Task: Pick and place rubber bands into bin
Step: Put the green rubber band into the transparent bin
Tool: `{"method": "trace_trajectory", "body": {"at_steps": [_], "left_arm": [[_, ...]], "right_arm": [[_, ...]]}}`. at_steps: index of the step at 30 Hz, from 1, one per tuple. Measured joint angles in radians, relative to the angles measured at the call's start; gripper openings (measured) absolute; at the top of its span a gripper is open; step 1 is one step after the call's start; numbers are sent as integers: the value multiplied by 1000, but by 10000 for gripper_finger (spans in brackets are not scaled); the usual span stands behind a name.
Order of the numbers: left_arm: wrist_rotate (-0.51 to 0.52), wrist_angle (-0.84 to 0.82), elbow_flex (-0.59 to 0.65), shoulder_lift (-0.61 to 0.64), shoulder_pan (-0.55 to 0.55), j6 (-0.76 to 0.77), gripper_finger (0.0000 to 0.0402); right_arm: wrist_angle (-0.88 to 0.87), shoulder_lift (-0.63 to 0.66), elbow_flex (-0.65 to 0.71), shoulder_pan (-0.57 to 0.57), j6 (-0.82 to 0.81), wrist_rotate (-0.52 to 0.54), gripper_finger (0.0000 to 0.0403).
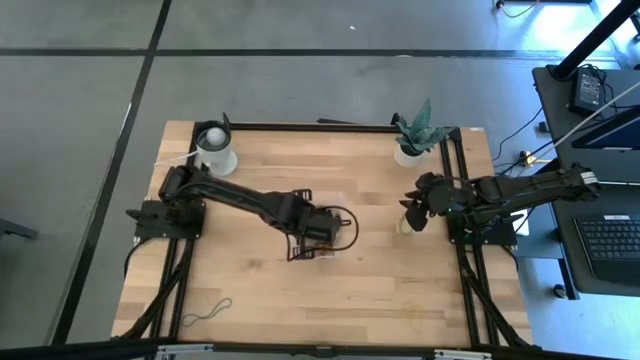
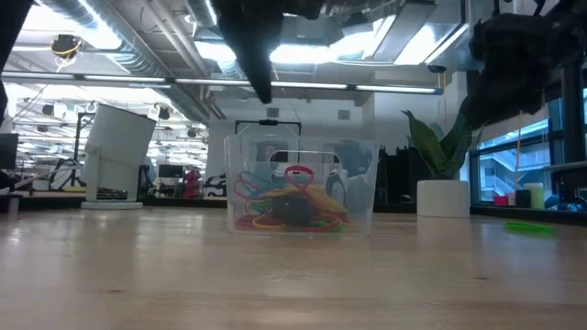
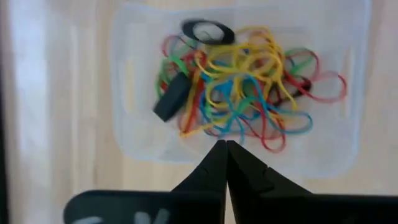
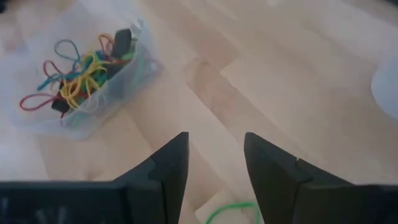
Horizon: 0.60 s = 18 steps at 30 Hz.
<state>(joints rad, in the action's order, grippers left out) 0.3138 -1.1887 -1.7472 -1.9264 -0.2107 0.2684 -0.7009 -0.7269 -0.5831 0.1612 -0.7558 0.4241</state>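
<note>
High view: wooden table point(image 1: 380, 270) carrying two dark arms. Left gripper point(image 1: 322, 240) sits over the table's middle, above the bin, which is mostly hidden beneath it. Right gripper point(image 1: 412, 212) hangs near the right edge, beside a white plant pot point(image 1: 408, 152) at the far right corner. White cup point(image 1: 214, 150) at the far left corner. One loose grey band point(image 1: 205, 313) lies near the front left corner.

Low view: bin point(image 2: 301, 187), clear plastic, stands on the table's middle, holding rubber bands point(image 2: 286, 205) in red, yellow, blue and green. Cup to its left, plant pot to its right, a green band point(image 2: 529, 226) lying at the right edge.

Left wrist view: left gripper point(image 3: 225, 148) with fingers pressed together, nothing between them, poised above the bin point(image 3: 143, 140); tangled rubber bands point(image 3: 245, 87) and two dark bands inside.

Right wrist view: right gripper point(image 4: 216, 155) with fingers spread apart, empty, over bare wood; a green band point(image 4: 231, 213) lies just below; bin point(image 4: 118, 84) of rubber bands point(image 4: 78, 74) farther off.
</note>
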Motion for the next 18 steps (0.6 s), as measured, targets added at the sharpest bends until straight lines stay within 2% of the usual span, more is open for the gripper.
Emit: {"method": "trace_trajectory", "body": {"at_steps": [3,5,12,18], "left_arm": [[-43,79,113,67,-11,11,1],[-27,132,224,141,-26,53,2],[3,433,662,513,-77,167,2],[-1,724,983,816,-111,159,2]], "right_arm": [[-23,-18,0,0,-53,-14,159],[-26,-36,0,0,-78,-32,158],[-93,-135,0,0,-193,-73,130],[-198,-283,0,0,-341,-144,117]]}}
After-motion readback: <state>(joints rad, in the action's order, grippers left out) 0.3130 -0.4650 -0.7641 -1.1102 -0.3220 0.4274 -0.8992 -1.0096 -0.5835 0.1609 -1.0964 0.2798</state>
